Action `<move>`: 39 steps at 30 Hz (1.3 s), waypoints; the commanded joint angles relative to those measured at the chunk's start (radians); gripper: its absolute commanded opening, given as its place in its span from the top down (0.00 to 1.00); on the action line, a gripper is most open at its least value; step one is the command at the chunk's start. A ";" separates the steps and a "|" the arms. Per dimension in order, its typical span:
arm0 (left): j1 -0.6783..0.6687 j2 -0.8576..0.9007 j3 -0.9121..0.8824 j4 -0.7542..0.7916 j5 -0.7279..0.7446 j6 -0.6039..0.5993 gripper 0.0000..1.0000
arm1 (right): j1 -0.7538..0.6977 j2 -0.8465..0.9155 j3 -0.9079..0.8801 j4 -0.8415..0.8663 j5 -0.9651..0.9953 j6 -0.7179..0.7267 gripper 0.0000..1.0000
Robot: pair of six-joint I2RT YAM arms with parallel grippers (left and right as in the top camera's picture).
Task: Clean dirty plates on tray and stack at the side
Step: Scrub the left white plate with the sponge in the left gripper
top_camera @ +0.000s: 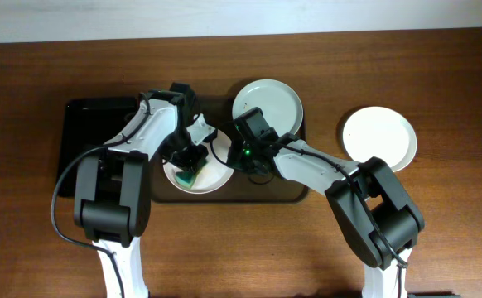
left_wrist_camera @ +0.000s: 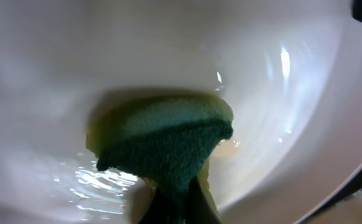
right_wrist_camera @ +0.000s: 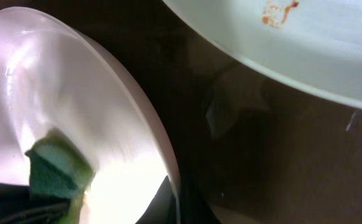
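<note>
scrubbing looks under way: our left jaws are clamped on a green sponge, pressed down into the front plate at the left end of the tray. our right jaws sit at that plate's right rim; their tips are hidden, so we cannot tell if they grip. a smeared plate lies behind on the tray, a third plate on the surface, right.

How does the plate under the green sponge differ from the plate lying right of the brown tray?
The sponged plate sits on the brown tray; the far-right plate lies on the wooden table. The sponged plate has the green sponge pressed on it by the left hand; the far-right plate carries nothing. Both are round, white, shallow and similar in size.
</note>
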 commanded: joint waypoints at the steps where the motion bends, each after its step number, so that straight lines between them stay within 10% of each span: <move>1: -0.016 0.060 -0.043 -0.016 0.047 -0.009 0.99 | -0.007 0.022 -0.006 -0.007 0.031 0.010 0.96; 3: -0.015 0.060 -0.043 0.017 -0.042 -0.139 0.99 | -0.006 0.022 -0.006 -0.006 0.031 0.010 0.96; 6: -0.016 0.060 -0.043 0.077 -0.534 -0.677 0.99 | -0.007 0.022 -0.006 -0.004 0.031 0.010 0.96; 12: -0.016 0.060 -0.044 0.203 -0.622 -0.835 0.99 | -0.007 0.021 -0.006 -0.003 0.031 0.010 0.96; 18: -0.034 0.060 -0.044 0.468 -0.635 -0.789 0.99 | -0.007 0.021 -0.006 0.003 0.031 0.010 0.96; 24: -0.079 0.060 -0.044 0.526 -0.163 -0.270 0.99 | -0.007 0.022 -0.006 0.003 0.031 0.009 0.96; 33: 0.044 0.059 0.037 0.159 0.243 -0.268 0.99 | 0.026 0.023 -0.006 0.011 -0.030 -0.008 0.96; 37: 0.089 0.060 0.037 0.162 0.216 -0.342 0.99 | 0.035 0.024 -0.006 0.024 -0.029 -0.005 0.96; 39: 0.085 0.060 0.037 0.252 -0.019 -0.456 0.99 | 0.035 0.024 -0.006 0.027 -0.029 -0.005 0.96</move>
